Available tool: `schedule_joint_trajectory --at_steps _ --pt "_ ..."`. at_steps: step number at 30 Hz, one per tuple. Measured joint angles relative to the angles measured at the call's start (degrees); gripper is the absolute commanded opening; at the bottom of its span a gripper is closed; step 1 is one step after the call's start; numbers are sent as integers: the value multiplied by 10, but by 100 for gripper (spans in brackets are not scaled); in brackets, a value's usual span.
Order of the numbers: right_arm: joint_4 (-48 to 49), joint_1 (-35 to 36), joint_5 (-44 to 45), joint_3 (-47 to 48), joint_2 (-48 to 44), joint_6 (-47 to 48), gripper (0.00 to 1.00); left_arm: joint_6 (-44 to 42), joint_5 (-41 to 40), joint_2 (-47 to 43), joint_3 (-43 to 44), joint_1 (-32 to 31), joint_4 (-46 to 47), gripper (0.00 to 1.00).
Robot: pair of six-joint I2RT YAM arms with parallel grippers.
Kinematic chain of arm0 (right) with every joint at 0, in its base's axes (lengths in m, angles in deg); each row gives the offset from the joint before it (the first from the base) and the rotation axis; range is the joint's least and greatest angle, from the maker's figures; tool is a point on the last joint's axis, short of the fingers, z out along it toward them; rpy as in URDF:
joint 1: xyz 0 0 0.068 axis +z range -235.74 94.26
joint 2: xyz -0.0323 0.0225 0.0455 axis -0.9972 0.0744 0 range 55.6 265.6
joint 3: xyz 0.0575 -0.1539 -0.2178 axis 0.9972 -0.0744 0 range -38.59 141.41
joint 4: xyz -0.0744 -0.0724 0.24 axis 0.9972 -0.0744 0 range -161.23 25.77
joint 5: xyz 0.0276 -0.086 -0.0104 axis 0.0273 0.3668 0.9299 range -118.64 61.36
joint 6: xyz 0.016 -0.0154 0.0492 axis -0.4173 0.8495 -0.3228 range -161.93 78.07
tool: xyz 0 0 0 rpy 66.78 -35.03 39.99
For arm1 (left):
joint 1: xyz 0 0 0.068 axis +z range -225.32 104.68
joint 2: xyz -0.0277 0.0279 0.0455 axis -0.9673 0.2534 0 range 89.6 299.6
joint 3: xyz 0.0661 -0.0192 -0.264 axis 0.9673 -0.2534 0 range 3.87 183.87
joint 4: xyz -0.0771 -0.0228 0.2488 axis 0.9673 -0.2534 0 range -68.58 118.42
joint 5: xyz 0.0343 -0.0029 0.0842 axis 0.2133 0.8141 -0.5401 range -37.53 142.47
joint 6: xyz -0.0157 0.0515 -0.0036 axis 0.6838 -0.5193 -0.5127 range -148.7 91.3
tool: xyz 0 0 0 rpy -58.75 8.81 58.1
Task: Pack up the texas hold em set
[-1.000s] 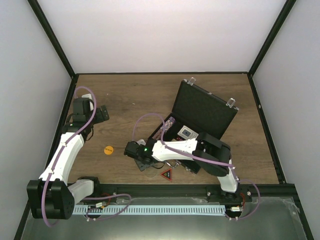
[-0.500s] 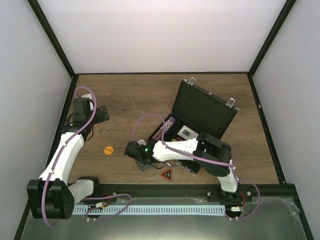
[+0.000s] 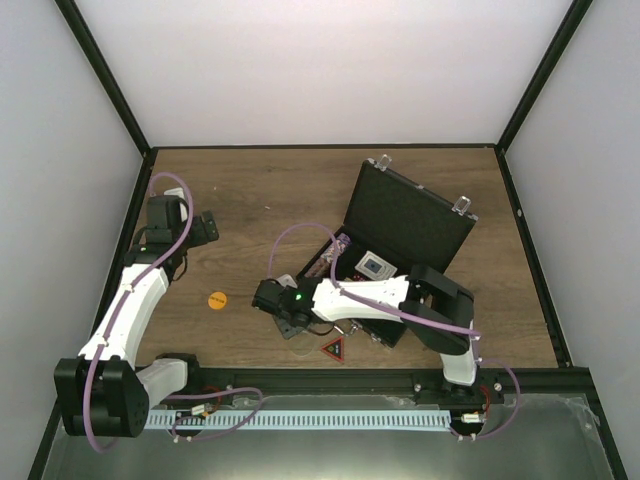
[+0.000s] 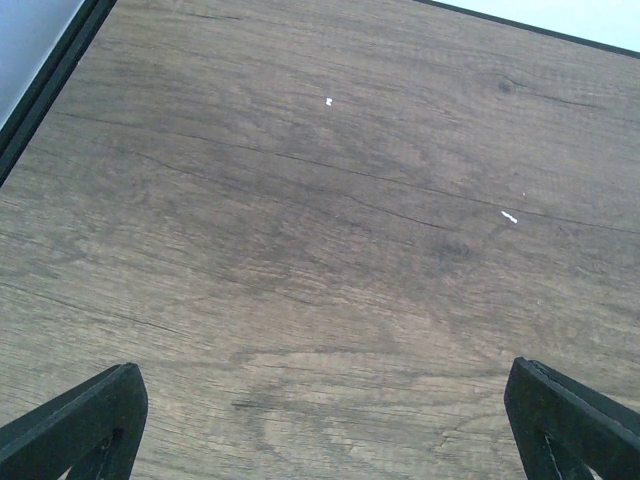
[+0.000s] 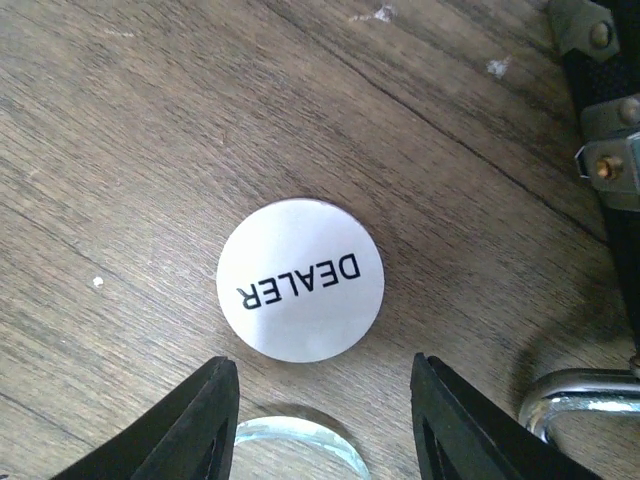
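Top external: left arm stretched far along the left table edge, left gripper over bare wood, well apart from all the pieces. Right arm bent across to the left in front of the case, right gripper low over the table, just left of the case's near corner. Case open, lid leaning back to the far right, silver latches on its top edge. Inside: a card deck and a purplish item at the far-left end; the rest is hidden by the arm. Orange chip lies on the table between the arms. Red-black triangle lies flat by the near edge, just right of the right gripper.

Left wrist: fingers spread wide, nothing between them, only wood with a few white specks.

Right wrist: fingers apart, holding nothing. White DEALER button flat on the table just beyond the fingertips, roughly centred. Clear round disc partly seen between the fingers at the bottom edge. Case edge with a latch and silver handle at right.
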Motion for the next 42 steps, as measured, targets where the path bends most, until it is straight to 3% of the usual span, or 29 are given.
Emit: schedule_joint_trajectory --at_steps 13,24,32,42 --pt "24 -17 -13 -14 -9 13 63 0 1 0 0 0 0 100" --pt "35 -18 -15 7 32 30 68 0 3 0 0 0 0 100" --pt "42 -19 -20 16 42 39 64 0 3 0 0 0 0 100" --pt "47 -19 -21 26 50 53 70 0 5 0 0 0 0 100"
